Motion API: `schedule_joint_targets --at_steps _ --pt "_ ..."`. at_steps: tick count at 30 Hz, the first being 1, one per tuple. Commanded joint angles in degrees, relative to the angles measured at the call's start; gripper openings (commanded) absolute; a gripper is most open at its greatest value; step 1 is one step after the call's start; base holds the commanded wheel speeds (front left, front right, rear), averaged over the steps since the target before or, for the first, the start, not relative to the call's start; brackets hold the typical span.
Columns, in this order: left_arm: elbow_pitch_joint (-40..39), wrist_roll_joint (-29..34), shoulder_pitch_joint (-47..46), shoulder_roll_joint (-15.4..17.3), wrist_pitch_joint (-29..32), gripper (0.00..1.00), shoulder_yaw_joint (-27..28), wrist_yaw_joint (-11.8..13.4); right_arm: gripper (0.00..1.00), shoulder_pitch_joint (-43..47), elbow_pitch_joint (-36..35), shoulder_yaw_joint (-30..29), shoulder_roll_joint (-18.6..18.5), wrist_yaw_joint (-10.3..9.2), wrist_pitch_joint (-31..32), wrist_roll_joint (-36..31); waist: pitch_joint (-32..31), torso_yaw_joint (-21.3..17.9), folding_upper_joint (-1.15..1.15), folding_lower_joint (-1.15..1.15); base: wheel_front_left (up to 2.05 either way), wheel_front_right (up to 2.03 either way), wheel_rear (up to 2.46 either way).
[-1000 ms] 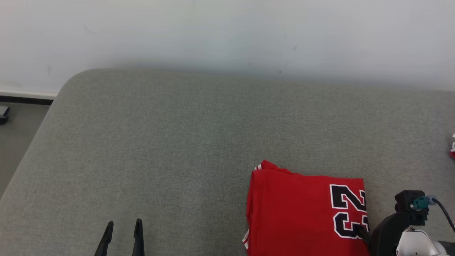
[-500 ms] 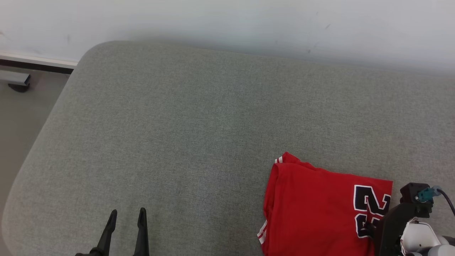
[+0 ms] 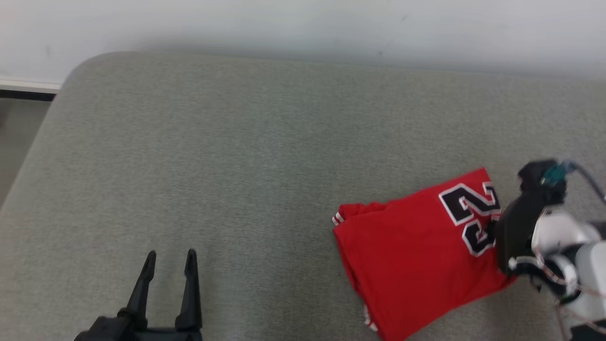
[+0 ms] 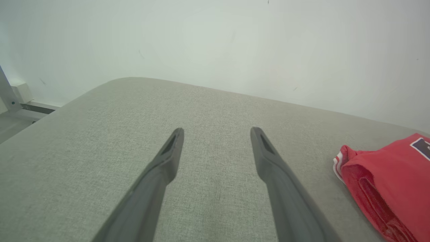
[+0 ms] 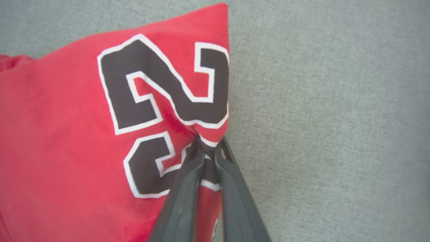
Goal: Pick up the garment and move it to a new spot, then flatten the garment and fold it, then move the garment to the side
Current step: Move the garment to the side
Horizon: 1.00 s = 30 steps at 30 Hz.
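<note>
Two grippers are noted over a grey upholstered surface (image 3: pixel 227 156). The right gripper (image 5: pixel 209 148) is seen pinched almost closed on a red jersey (image 3: pixel 407 246). Its long dark fingers are clamped on the cloth's edge beside the black, white-outlined "23" (image 5: pixel 161 97), and the fabric is puckered at the fingertips. The jersey is folded to a rough rectangle and is found on the surface's near right part, lying askew, with its numbered end toward the surface's right side. Whether that end is raised off the surface cannot be told. White-and-red striped trim (image 3: pixel 338 218) is noted at the jersey's opposite corner. The left gripper (image 3: pixel 170 253) is held over the surface's near left part, fingers spread wide and nothing between them, well apart from the jersey. A pale wall (image 3: pixel 284 23) is seen behind the surface's far edge.
</note>
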Motion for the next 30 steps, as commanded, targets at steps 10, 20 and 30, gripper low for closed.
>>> schedule_joint_targets --at_steps 10,20,30 --pt "-2.52 -0.4 -6.88 -0.04 -0.11 1.0 -4.23 0.03 0.0 -17.37 -1.93 -4.21 -3.27 -0.17 9.15 4.39 7.44 -8.42 -0.01 -0.01 0.0 0.0 0.0" --pt "-3.66 1.08 -10.43 -0.01 -0.11 1.0 -5.2 0.1 0.0 -26.23 -3.19 -10.1 -3.07 -0.17 13.73 -0.84 11.65 -12.68 -0.01 -0.01 0.0 0.0 0.0" --pt "-3.85 2.38 -11.22 0.0 -0.11 1.0 -4.2 -0.51 0.0 -28.03 -8.68 -14.41 -6.8 -0.17 17.54 -1.05 13.64 -14.66 -0.01 -0.01 0.0 0.0 0.0"
